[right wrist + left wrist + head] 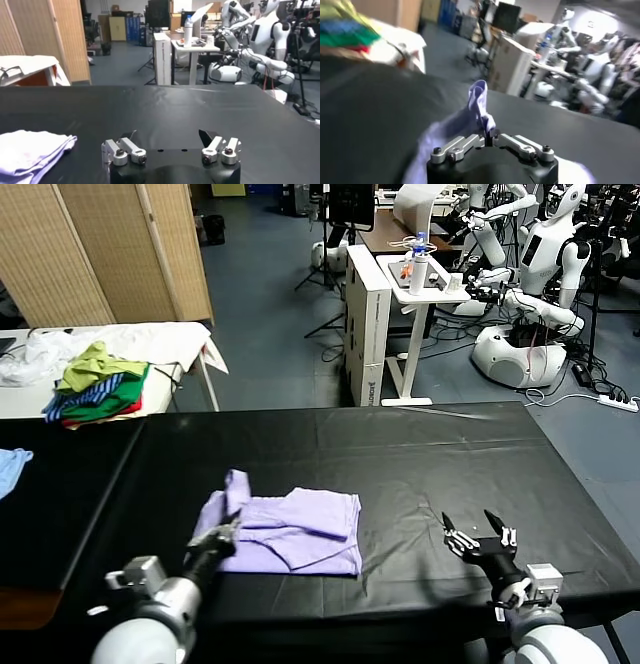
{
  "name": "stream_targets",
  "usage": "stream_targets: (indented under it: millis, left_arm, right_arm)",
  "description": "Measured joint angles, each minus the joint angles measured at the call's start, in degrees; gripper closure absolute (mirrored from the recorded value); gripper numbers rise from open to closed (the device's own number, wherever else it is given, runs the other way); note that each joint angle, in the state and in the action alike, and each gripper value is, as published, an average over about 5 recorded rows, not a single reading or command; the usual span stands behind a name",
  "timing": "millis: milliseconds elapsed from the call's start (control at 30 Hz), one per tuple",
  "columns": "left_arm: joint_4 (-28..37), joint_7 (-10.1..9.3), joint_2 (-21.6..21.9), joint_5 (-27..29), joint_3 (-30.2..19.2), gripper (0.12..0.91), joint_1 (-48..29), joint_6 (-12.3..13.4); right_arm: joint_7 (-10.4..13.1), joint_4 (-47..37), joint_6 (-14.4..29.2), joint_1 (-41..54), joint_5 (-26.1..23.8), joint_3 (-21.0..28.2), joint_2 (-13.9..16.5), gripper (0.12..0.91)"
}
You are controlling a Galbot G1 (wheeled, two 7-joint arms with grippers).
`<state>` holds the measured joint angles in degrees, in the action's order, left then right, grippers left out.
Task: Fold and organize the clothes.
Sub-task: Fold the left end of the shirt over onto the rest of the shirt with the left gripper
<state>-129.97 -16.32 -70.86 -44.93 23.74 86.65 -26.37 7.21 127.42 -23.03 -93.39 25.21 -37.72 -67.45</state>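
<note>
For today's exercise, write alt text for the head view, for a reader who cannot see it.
A lavender T-shirt lies partly folded on a black table; the left gripper is shut on its left edge. The right gripper hovers open to the right, apart from the shirt.

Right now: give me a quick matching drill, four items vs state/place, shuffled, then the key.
Items:
1. left gripper
2. right gripper
3. lavender T-shirt
4. pile of garments

States/places:
A. open, over bare black table
B. on the white side table, far left
C. shut on a fold of fabric
D. partly folded, on the black table, left of centre

Pairs: 1-C, 2-A, 3-D, 4-B
</note>
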Motion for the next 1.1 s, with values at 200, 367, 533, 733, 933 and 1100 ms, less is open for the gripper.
stream_targets:
  millis: [200, 367, 533, 733, 933, 1100]
  left_arm:
    - [2.2, 0.59, -2.4, -1.0, -5.0, 0.847, -3.6, 0.2]
    - [3.9, 0.76, -4.5, -1.1, -7.8, 0.847, -5.9, 0.2]
    - [4.8, 1.05, -5.9, -0.8, -9.3, 0.847, -6.5, 0.0]
    - [5.1, 1.24, -6.4, -0.3, -10.0, 0.847, -6.3, -0.1]
    - [6.2, 1.73, -7.2, 0.9, -10.5, 0.847, -6.3, 0.1]
    - [7.5, 2.47, -8.4, 3.1, -11.1, 0.824, -6.3, 0.5]
  right_arm:
    - [-0.2, -0.5, 0.3, -0.7, -1.0, 0.2, -1.0, 0.118]
    - [-0.2, -0.8, 0.3, -0.7, -1.1, 0.2, -1.1, 0.118]
    - [-0.2, -1.1, 0.3, -0.6, -1.0, 0.2, -1.1, 0.118]
    - [-0.2, -1.6, 0.3, -0.3, -1.1, 0.4, -1.3, 0.118]
    - [-0.2, -1.6, 0.3, -0.4, -1.3, 0.6, -1.4, 0.118]
    - [-0.4, -1.7, 0.3, 0.0, -1.2, 1.1, -0.8, 0.118]
